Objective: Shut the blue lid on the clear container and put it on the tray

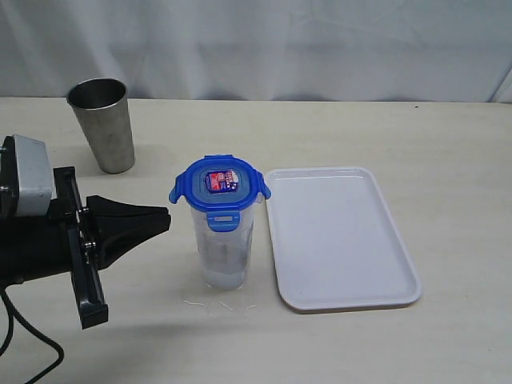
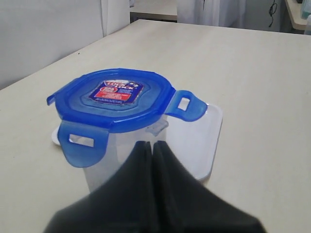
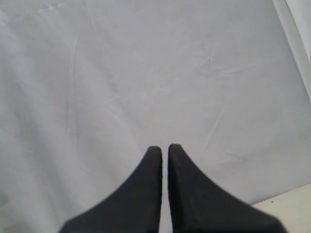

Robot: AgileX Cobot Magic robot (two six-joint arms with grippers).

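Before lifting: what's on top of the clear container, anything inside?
The blue lid sits on the clear container, side flaps flared out. Nothing evident inside, though the hazy wall obscures the bottom.

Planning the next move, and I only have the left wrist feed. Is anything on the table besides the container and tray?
Observer: Yes. A steel cup stands upright towards the back, left of the clear container and well apart from it.
Operator: Is the whole tray free?
Observer: The tray holds nothing. It lies close beside the container, on its right.
Operator: Right arm nearby?
Observer: It's not in the exterior view. The right gripper faces a white backdrop, fingers almost touching.
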